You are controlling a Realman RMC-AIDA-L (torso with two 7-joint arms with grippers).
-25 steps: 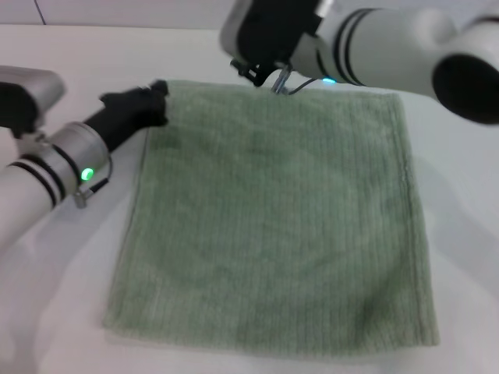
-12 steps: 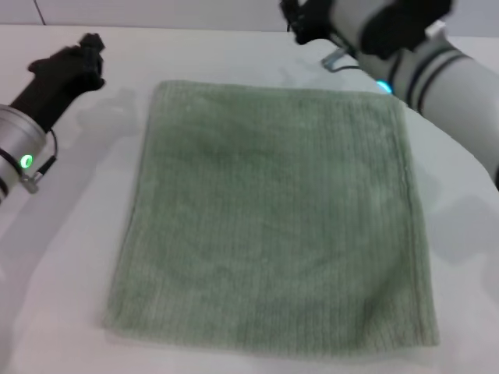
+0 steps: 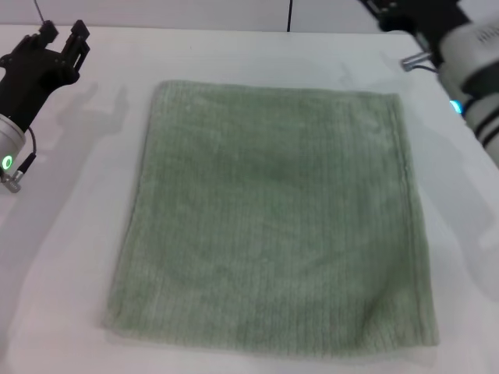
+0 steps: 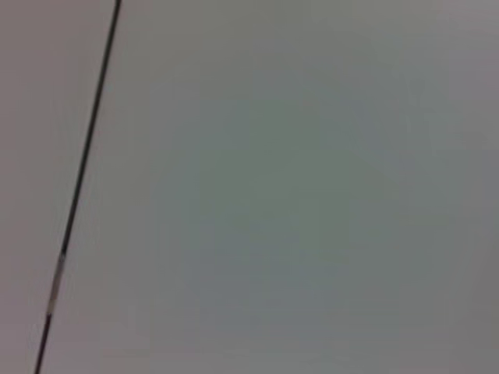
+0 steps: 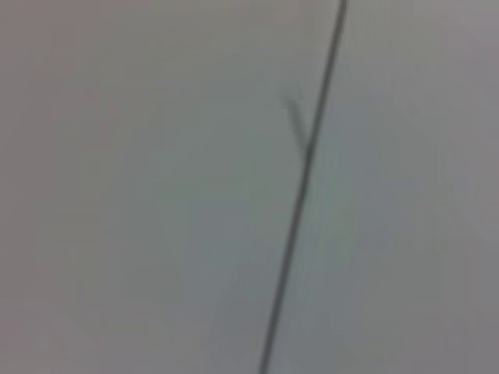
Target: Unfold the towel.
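From my head camera, the towel (image 3: 273, 214) is lying flat and fully spread on the white desk (image 3: 70, 234); my left claw (image 3: 61, 40) is hovering apart and empty near its far left corner, while my right claw (image 3: 390, 8), its state unclear, is sitting at the far right. Both wrist cameras are showing only a blank pale surface crossed by a dark line, so I am judging the unfolding finished, with only parking my arms remaining.

The towel (image 3: 273, 214) lies spread flat on the white table (image 3: 70, 234), nearly square, its far edge near the table's far edge. The left gripper (image 3: 61, 40) hovers with fingers apart off the towel's far left corner. The right gripper (image 3: 405, 12) sits at the far right, mostly cut off.
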